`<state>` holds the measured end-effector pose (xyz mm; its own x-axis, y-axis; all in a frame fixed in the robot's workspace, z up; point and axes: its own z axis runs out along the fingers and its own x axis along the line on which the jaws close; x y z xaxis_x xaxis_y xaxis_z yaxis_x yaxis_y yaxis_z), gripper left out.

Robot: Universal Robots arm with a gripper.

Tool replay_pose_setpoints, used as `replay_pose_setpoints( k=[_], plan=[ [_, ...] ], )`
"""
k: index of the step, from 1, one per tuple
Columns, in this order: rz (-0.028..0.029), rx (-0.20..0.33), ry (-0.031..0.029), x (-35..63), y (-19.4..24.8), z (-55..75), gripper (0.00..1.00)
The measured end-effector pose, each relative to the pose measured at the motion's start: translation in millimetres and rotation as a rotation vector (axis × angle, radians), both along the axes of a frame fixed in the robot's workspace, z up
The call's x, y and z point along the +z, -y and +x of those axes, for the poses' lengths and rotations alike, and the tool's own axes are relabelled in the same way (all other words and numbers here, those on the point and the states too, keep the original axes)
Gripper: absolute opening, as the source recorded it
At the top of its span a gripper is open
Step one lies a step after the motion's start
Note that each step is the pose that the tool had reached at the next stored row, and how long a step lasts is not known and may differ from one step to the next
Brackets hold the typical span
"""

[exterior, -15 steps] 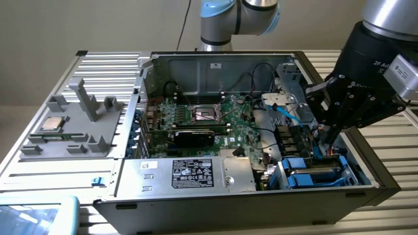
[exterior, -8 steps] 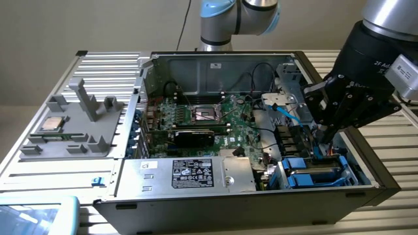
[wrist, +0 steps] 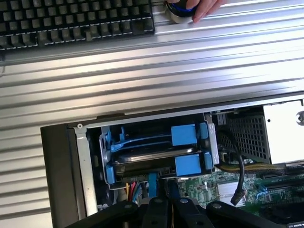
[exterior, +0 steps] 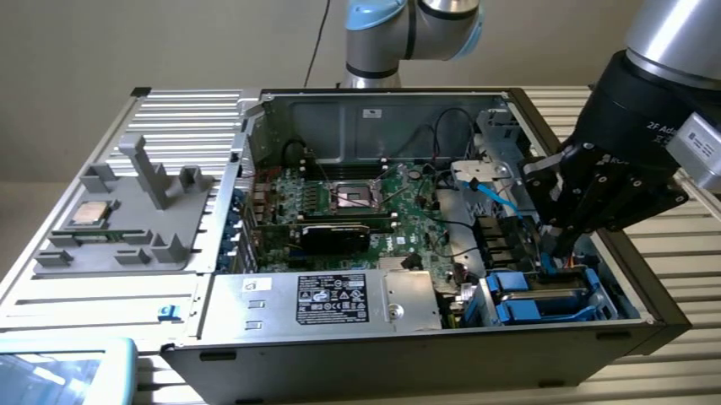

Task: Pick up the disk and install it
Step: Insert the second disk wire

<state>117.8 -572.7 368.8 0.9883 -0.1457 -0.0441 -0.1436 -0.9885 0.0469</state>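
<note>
The disk [exterior: 555, 293] lies in the drive bay at the front corner of the open computer case [exterior: 394, 354], on the exterior view's right, its silver-grey body framed by a bright blue carrier. In the wrist view the disk [wrist: 142, 159] sits in the lower slot of the bay, with blue tabs at its end and a second blue carrier beside it. My black gripper [exterior: 549, 251] hangs just above the bay's inner edge, fingers shut and pointing down. In the wrist view my gripper [wrist: 164, 204] is right at the disk's near edge, next to a blue strip; I cannot tell if it touches.
A silver power supply [exterior: 338, 299] fills the case's front middle, the motherboard [exterior: 360, 198] lies behind it, and a blue cable [exterior: 496, 198] runs near the bay. A grey fixture [exterior: 124, 219] holding a small chip stands left. A keyboard [wrist: 76, 19] and a person's hand [wrist: 204, 7] lie beyond the case.
</note>
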Motion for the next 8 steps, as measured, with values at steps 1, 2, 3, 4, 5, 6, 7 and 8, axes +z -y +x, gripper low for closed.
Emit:
replay_pose_setpoints(
  k=[1, 2, 3, 4, 5, 6, 7, 8],
  plan=[
    [0.0023, 0.005, 0.0000, -0.6, 0.1, 0.4, 0.11],
    [0.0040, 0.010, 0.0000, -1.1, 0.2, 0.8, 0.11],
    [0.0051, 0.016, 0.0000, -1.5, 0.3, 1.3, 0.11],
    [0.0056, 0.021, 0.0000, -1.8, 0.6, 1.8, 0.11],
    [0.0059, 0.027, 0.0000, -2.3, 0.9, 2.4, 0.11],
    [0.0060, 0.032, 0.0000, -2.8, 1.3, 2.8, 0.11],
    [0.0061, 0.035, -0.0001, -3.3, 2.0, 3.1, 0.11],
    [0.0063, 0.038, -0.0001, -3.8, 3.0, 3.3, 0.11]
  ],
)
